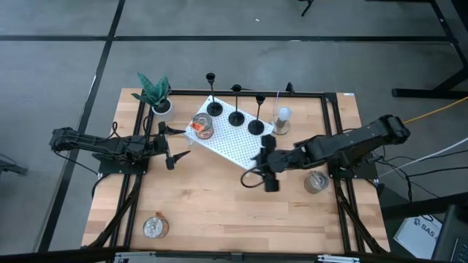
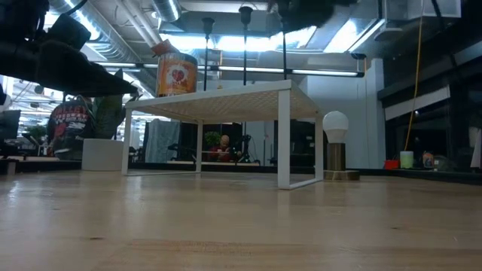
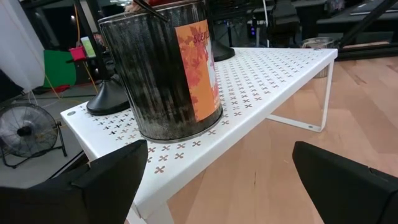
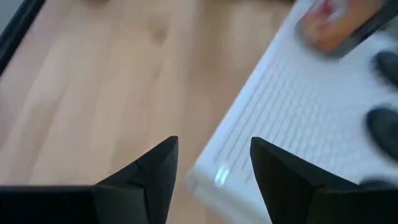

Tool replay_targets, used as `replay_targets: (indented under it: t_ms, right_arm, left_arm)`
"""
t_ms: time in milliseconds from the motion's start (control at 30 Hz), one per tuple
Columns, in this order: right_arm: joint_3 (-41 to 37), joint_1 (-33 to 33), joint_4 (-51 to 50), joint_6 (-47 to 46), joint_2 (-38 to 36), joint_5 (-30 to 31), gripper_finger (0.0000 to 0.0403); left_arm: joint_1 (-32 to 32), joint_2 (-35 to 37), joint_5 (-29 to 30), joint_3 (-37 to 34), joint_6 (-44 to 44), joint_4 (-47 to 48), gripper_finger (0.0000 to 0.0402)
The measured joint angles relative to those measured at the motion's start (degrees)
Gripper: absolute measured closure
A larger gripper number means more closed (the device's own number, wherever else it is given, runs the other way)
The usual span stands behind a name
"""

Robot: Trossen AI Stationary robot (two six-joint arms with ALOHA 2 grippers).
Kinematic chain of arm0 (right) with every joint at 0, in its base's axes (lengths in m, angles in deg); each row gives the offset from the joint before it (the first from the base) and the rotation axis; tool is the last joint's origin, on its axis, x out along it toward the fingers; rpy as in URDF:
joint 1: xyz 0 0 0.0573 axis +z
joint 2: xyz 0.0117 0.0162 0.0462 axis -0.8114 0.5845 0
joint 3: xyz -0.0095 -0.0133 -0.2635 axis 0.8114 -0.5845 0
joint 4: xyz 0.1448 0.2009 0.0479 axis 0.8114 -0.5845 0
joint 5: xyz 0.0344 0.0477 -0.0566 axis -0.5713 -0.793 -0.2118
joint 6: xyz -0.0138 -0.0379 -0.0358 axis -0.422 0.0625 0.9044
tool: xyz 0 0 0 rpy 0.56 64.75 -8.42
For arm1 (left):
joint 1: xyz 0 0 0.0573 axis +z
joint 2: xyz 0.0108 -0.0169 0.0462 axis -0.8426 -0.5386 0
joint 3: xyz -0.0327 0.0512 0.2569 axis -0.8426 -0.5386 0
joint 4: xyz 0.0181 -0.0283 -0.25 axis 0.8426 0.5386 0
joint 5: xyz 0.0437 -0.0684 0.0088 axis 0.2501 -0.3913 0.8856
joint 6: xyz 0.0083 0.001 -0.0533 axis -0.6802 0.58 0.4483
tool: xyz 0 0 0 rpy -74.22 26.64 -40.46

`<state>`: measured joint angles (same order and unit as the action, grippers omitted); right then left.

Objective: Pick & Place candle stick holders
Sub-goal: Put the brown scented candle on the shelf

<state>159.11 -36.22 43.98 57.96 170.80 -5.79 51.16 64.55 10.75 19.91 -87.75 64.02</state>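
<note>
While all three matte black candle stick holders stand upright on the white perforated metal shelf, they form a row along its far edge: the first candle stick holder nearest the tin, the second candle stick holder in the middle, and the third candle stick holder toward the shelf's right end. Each shows a round flat base, a thin stem and a small cup on top. On the same shelf, just left of the first holder, sits a dark metal tin with an orange label.

Off the shelf's near right edge hovers the right gripper, its fingers apart with nothing between them; its wrist camera looks down past them at the shelf's corner. Left of the shelf, near the tin, the left gripper is also spread wide and holds nothing.

Just beyond the shelf's right end stands a white frosted bulb on a small wooden base. Left of the shelf, at the table's far left corner, is a green leafy plant in a white pot. A clear glass jar stands well right of the shelf beneath the right arm, and another clear glass jar sits far from the shelf by the near left edge of the light wooden table.
</note>
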Motion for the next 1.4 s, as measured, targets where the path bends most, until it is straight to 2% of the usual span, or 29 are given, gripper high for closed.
replay_targets:
  t_ms: [200,600,933,1100,1400]
  right_arm:
    - [0.0,1.9,-12.4,-0.1,-3.5,-9.5,0.0198]
    - [0.0,2.6,-32.4,-1.4,-4.3,-10.5,0.0198]
    - [0.0,2.7,-35.7,-9.1,-4.3,-10.6,0.0198]
    - [0.0,2.7,-35.7,-16.0,-4.3,-12.1,0.0198]
    - [0.0,2.7,-35.8,-19.0,-4.3,-12.2,0.0198]
  left_arm:
    - [0.0,0.0,0.0,0.0,0.0,0.0,0.0002]
    - [0.0,0.0,0.0,0.0,0.0,0.0,0.0002]
    - [0.0,0.0,0.0,0.0,0.0,0.0,0.0002]
    - [0.0,0.0,0.0,0.0,0.0,0.0,0.0002]
    - [0.0,0.0,0.0,0.0,0.0,0.0,0.0002]
